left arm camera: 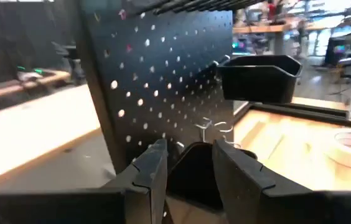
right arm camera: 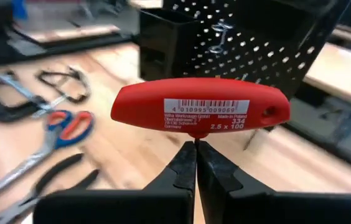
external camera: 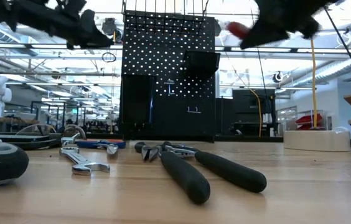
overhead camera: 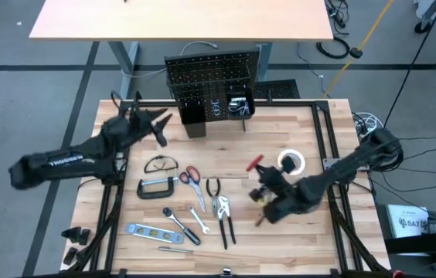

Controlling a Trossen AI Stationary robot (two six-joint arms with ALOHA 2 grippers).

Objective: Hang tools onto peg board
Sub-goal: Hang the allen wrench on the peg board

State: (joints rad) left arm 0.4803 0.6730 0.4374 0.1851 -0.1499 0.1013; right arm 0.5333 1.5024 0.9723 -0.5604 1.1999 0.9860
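Note:
My right gripper (right arm camera: 195, 163) is shut on a red T-handled screwdriver (right arm camera: 200, 106). It holds it above the table's middle right (overhead camera: 255, 164), in front of the peg board (overhead camera: 212, 77). The peg board is an upright black perforated panel with a black bin at its foot. My left gripper (left arm camera: 188, 167) hovers open and empty at the far left (overhead camera: 160, 123), pointing level at the board's left bin (overhead camera: 192, 116). Scissors (overhead camera: 191, 177), pliers (overhead camera: 215, 190), a C-clamp (overhead camera: 156, 188), safety glasses (overhead camera: 160, 164), a ratchet wrench (overhead camera: 173, 219) and a level (overhead camera: 152, 231) lie flat on the table. My right gripper pinches the screwdriver between its two fingers, on the thin stem just under the middle of the red cross-handle (right arm camera: 195, 143). The fingers come from the table's right and near side, slanting slightly down. The handle lies across the fingertips, lifted clear of the table.
A white tape roll (overhead camera: 291, 162) lies just beyond my right gripper. A second pair of pliers (overhead camera: 223, 216) lies beside the first. A small black bin (left arm camera: 259, 78) hangs on the board's right part, with wire hooks (left arm camera: 213, 127) beside it. Bare wood lies at the table's near right.

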